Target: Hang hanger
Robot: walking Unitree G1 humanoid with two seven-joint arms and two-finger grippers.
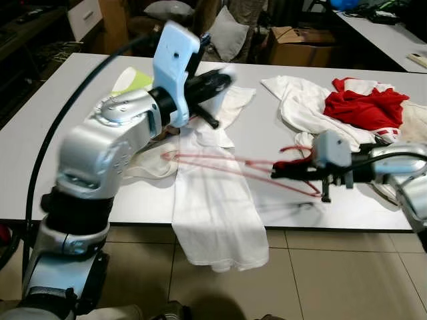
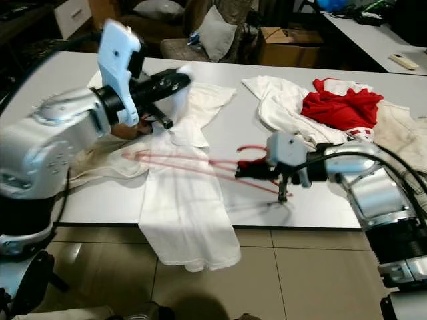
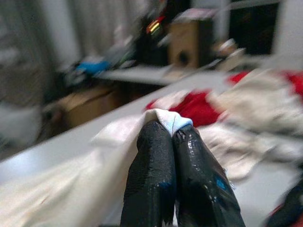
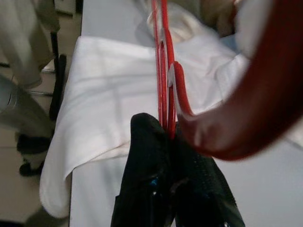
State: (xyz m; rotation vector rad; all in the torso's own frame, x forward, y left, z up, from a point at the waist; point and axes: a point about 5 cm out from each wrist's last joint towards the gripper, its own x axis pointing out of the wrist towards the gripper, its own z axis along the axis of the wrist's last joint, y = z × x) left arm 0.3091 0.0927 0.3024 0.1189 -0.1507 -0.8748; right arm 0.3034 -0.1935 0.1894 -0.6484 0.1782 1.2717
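A white shirt lies on the table and hangs over its front edge. My left gripper is shut on the shirt's collar cloth, lifted a little above the table at the back. My right gripper is shut on a thin red hanger near its hook. The hanger's arms reach left, just above the shirt. My left gripper is motion-blurred.
A heap of white and red clothes covers the table's right side. A yellow-green item peeks out behind my left arm. Another table and a cardboard box stand beyond. Tiled floor lies in front.
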